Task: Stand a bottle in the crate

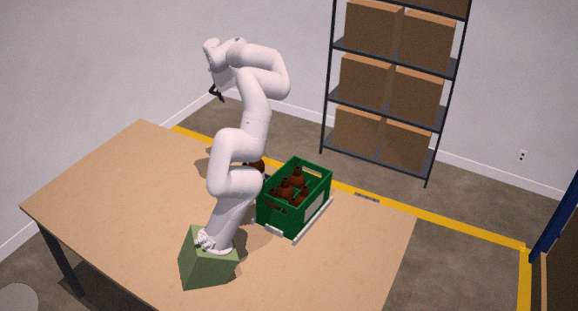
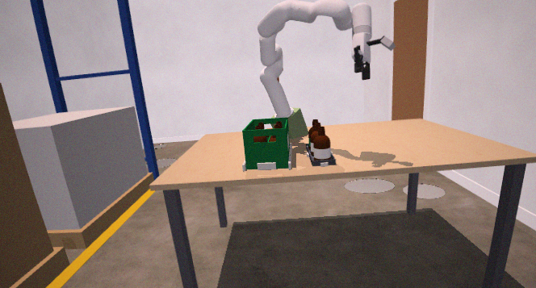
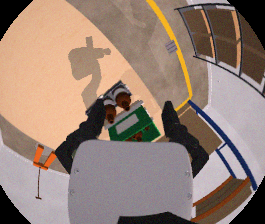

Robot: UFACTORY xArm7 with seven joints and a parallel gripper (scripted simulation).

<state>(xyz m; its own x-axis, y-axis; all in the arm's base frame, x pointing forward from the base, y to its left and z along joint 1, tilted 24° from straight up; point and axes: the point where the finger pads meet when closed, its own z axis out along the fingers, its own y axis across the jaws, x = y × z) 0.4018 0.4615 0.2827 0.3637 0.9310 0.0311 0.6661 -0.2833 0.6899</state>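
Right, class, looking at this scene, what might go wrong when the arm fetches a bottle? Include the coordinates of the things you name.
The bottles (image 2: 321, 143) (image 3: 123, 100) stand close together on the tray (image 2: 325, 160), so the open tool (image 3: 134, 106) might knock a neighbour over. The crate (image 1: 278, 220) (image 2: 266, 149) (image 3: 145, 116) stands just beside the tray, so a low swing could clip its rim.
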